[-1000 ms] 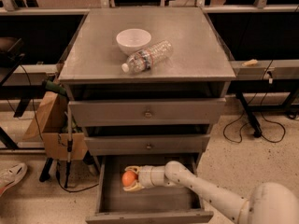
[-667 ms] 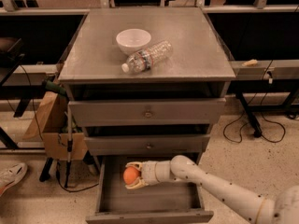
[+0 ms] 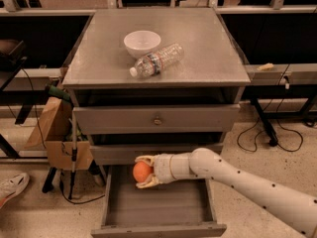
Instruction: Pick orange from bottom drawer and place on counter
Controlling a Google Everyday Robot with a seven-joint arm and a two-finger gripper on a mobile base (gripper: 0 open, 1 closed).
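The orange (image 3: 142, 171) is held between the fingers of my gripper (image 3: 144, 171), which is shut on it. The gripper holds it above the back left part of the open bottom drawer (image 3: 158, 208), just below the front of the middle drawer. My white arm (image 3: 237, 182) reaches in from the lower right. The counter (image 3: 208, 48) is the flat grey top of the cabinet, above the gripper.
A white bowl (image 3: 142, 43) and a clear plastic bottle (image 3: 157, 60) lying on its side rest on the counter. The upper drawer (image 3: 157, 119) with a round knob is shut. A cardboard box (image 3: 59, 133) and cables stand left of the cabinet.
The gripper has lifted the orange up from the drawer floor, and the arm has risen with it.
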